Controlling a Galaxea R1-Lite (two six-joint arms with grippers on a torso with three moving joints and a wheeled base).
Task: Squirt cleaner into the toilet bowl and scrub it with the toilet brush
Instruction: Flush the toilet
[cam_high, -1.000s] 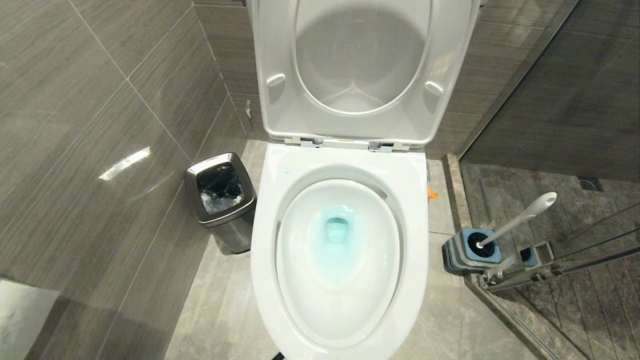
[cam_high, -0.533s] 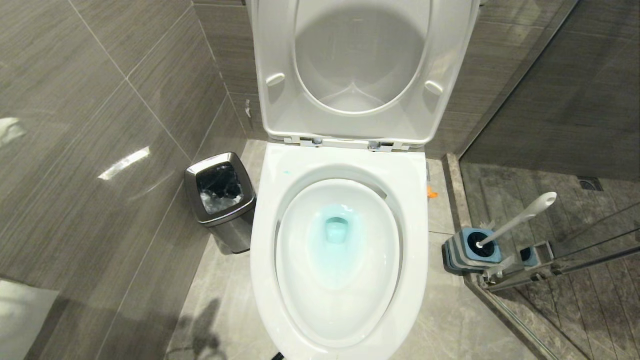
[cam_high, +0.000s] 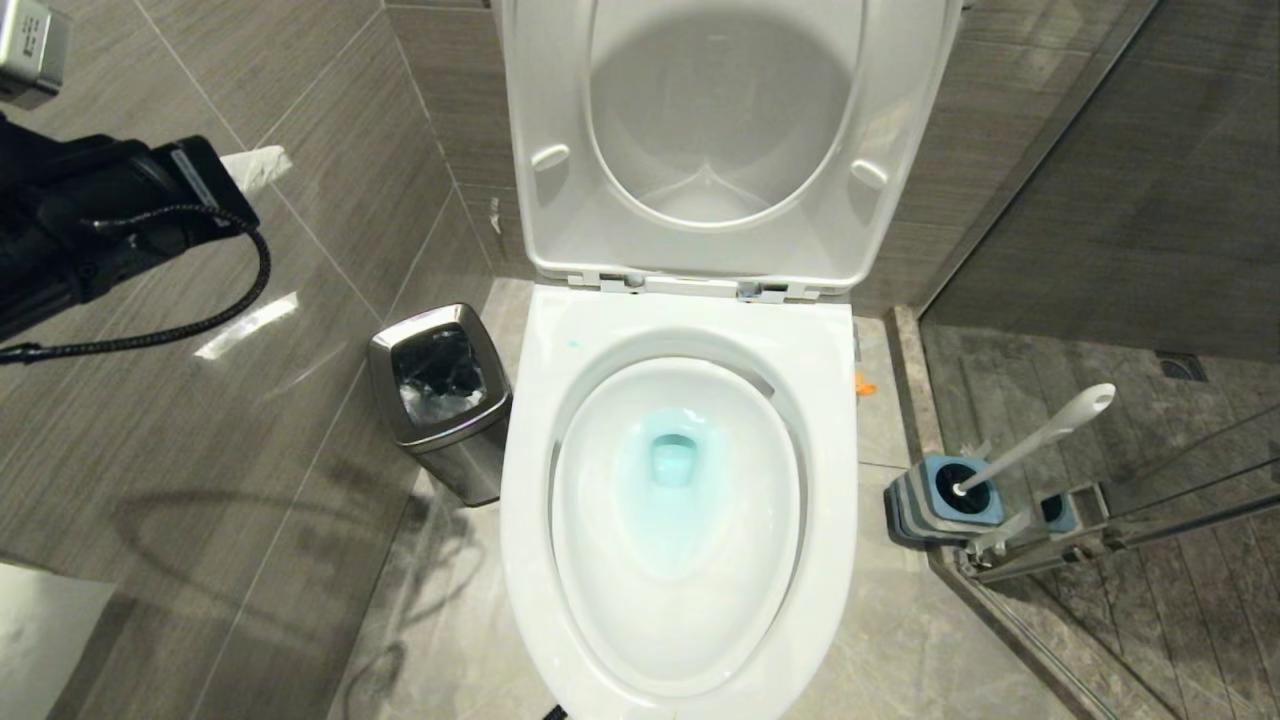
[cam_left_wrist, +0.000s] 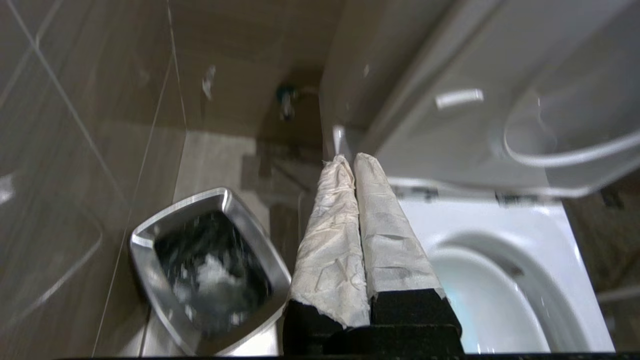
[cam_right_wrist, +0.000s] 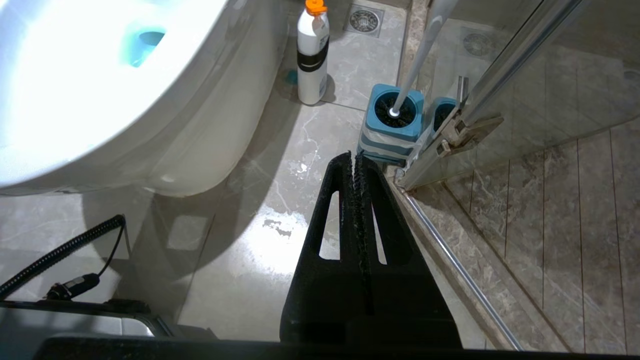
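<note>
Grey tiled wall on the left, where the left tool (cam_left_wrist: 348, 162) is raised high, its paper-wrapped fingers (cam_left_wrist: 330, 240) pressed together on nothing. Below it stands a small steel bin (cam_high: 440, 400) on the floor, just beside the toilet bowl (cam_high: 680, 620). Seat and lid stand upright; cleaner (cam_high: 672, 460) tints the water turquoise. Behind the bowl's right side stands a white bottle (cam_right_wrist: 312, 60) with an orange cap. Farther right, the toilet brush (cam_high: 1040, 435) leans in its blue holder (cam_high: 945, 500) by a glass shower door. The right tool (cam_right_wrist: 354, 162) hangs low near the holder, clenched and empty.
</note>
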